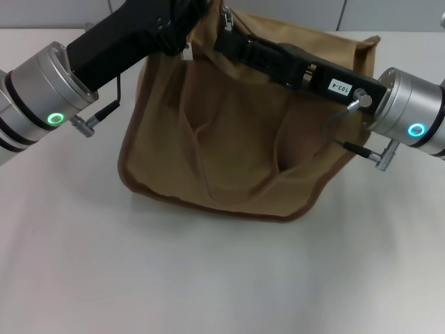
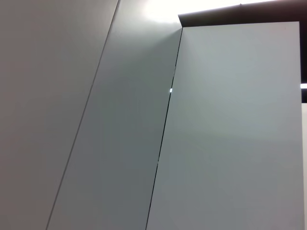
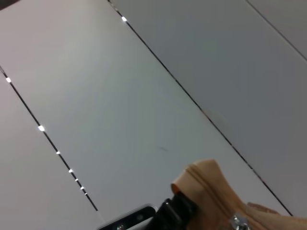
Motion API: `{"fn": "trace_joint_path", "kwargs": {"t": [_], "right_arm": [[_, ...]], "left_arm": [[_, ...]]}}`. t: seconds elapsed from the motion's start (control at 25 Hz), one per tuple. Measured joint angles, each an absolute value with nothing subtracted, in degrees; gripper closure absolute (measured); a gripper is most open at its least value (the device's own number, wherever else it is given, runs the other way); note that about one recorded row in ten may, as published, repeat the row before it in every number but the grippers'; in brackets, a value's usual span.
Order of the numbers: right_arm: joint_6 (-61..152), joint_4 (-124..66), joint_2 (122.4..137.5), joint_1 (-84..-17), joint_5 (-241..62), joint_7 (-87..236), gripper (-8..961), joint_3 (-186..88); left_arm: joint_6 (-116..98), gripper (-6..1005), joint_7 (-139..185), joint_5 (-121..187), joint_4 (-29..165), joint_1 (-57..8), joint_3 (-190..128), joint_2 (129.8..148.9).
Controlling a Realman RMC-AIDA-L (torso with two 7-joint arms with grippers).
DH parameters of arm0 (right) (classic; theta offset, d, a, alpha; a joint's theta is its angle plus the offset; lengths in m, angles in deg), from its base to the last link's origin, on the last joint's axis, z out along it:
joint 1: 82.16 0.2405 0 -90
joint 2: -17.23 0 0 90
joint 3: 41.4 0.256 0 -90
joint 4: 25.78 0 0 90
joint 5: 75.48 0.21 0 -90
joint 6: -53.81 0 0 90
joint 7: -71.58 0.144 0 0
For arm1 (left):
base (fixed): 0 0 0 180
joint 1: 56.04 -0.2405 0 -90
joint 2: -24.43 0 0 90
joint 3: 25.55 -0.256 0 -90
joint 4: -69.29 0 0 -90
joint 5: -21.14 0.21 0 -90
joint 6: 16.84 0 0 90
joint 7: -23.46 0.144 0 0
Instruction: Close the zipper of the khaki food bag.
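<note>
Working at: the top of the bag (image 1: 236, 139), which sits at upper centre of the head view on a white table (image 1: 208, 278).
Bag: tan canvas, slumped, darker piping along its lower edge, one looped handle lying on the front face.
Left gripper (image 1: 182, 36): at the bag's top corner, upper left of centre – its fingers are out of view past the top of the head view, so I cannot tell whether they are spread or pinching.
Right gripper (image 1: 226, 21): reaching across the bag's top edge from the right, tip near the upper middle; something small and silvery shows at the tip, but its grip cannot be told.
Zipper: its track is hidden behind both arms in the head view. In the right wrist view a tan fold and a small silver metal piece (image 3: 238, 223) show at the lower edge – possibly the pull.
Progress: cannot be judged; the opening is not visible, so how much is closed is unknown.
In the way: the arms themselves block the view; the soft, sagging fabric may bunch.
Left wrist view: only grey wall panels.
</note>
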State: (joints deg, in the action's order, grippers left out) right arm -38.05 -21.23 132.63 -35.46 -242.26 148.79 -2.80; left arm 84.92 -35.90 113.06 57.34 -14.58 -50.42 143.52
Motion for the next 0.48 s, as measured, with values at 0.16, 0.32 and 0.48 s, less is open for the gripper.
{"fn": "trace_joint_path", "kwargs": {"t": [0.16, 0.32, 0.48], "right_arm": [[-37.7, -21.6, 132.63, -35.3, -242.2, 148.8, 605, -2.3], [-37.2, -21.6, 132.63, -35.2, -242.2, 148.8, 627, -2.2], [-36.2, -21.5, 132.96, -34.9, -242.1, 148.4, 648, -2.2]], "left_arm": [[84.5, 924, -35.9, 113.1, 57.4, -14.7, -50.4, 143.53], [84.5, 923, -36.0, 113.1, 57.4, -14.6, -50.4, 143.52], [84.5, 923, -35.9, 113.2, 57.4, -14.5, -50.4, 143.52]]}}
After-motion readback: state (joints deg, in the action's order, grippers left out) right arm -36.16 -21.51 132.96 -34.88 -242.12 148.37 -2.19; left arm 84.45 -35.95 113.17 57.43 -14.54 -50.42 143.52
